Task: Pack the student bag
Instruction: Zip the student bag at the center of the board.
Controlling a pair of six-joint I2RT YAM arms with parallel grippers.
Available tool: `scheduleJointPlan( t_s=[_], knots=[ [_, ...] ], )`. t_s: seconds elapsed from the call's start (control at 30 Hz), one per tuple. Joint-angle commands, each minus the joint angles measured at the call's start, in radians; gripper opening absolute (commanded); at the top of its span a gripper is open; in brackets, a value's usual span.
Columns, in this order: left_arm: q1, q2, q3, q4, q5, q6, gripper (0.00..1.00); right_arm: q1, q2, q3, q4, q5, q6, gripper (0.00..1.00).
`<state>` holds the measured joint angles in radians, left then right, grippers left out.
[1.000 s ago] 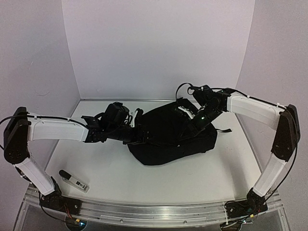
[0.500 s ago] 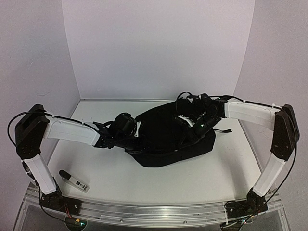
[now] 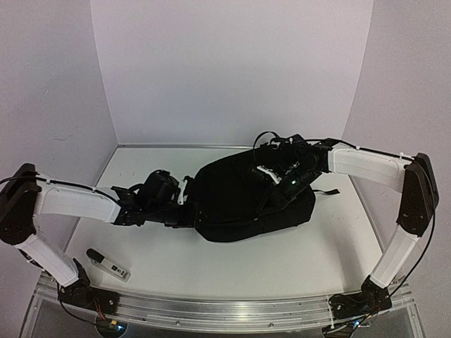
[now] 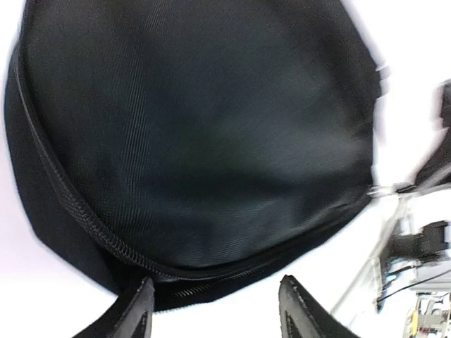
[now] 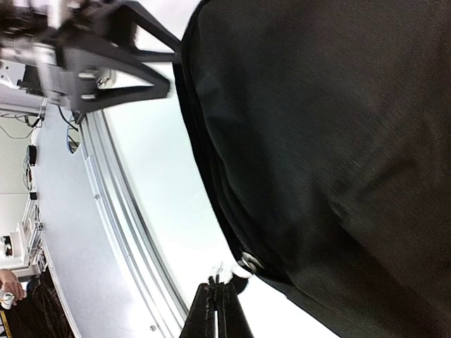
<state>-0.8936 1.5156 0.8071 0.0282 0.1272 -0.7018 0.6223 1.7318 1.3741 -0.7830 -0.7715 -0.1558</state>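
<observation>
Moved: the left arm [image 3: 77, 201] has drawn back toward its own side and sunk lower than it was half a second ago. The right arm [image 3: 366, 163] has hardly shifted.
Left tool [image 4: 215, 292]: open, both fingers spread with nothing between them. It sits low on the worktop [image 3: 211, 267], just off the left end of the student bag [image 3: 246, 204].
Left wrist view: the bag's rounded black side fills nearly the whole picture. Its zip [image 4: 70, 204] curves down the left side and runs along the lower edge, just ahead of the fingertips [image 4: 143, 292].
Right tool [image 5: 217, 292]: closed, fingers pressed flat together. I can't make out anything pinched in them (the tips are blurred here).
Right tool, place: over the right part of the bag, tips by the near edge seam, wrist bent down onto the fabric.
Right wrist view: a small metal zip pull [image 5: 246, 262] sits on the bag's seam just beside the closed tips. I can't tell whether they touch.
Student bag: lying flat on the worktop, about centre and a little right, between the two tools.
Also there: a small black-and-white object [image 3: 108, 264] near the left arm's base, well apart from the bag.
</observation>
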Motion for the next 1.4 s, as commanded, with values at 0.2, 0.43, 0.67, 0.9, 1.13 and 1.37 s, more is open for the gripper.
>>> scheduleJointPlan(
  t_s=[0.2,0.43,0.67,0.9,1.13,1.37],
  knots=[
    [-0.063,-0.021,0.128,0.04,0.035,0.162,0.74,0.026,-0.038,0.071,-0.019,-0.04,0.0,0.4],
    [-0.119,0.161,0.321,-0.021,0.065,0.197,0.74,-0.085,-0.182,-0.01,-0.019,0.023,0.011,0.56],
    [-0.119,0.252,0.411,-0.041,0.118,0.099,0.67,-0.158,-0.247,-0.13,-0.016,0.145,-0.044,0.56],
    [-0.12,0.327,0.446,-0.035,0.116,-0.042,0.56,-0.159,-0.259,-0.161,-0.014,0.186,-0.076,0.54],
    [-0.121,0.392,0.478,-0.043,0.101,-0.112,0.52,-0.158,-0.263,-0.183,-0.009,0.195,-0.087,0.54],
    [-0.121,0.443,0.494,0.019,0.129,-0.143,0.5,-0.159,-0.271,-0.195,-0.009,0.188,-0.086,0.54]
  ],
)
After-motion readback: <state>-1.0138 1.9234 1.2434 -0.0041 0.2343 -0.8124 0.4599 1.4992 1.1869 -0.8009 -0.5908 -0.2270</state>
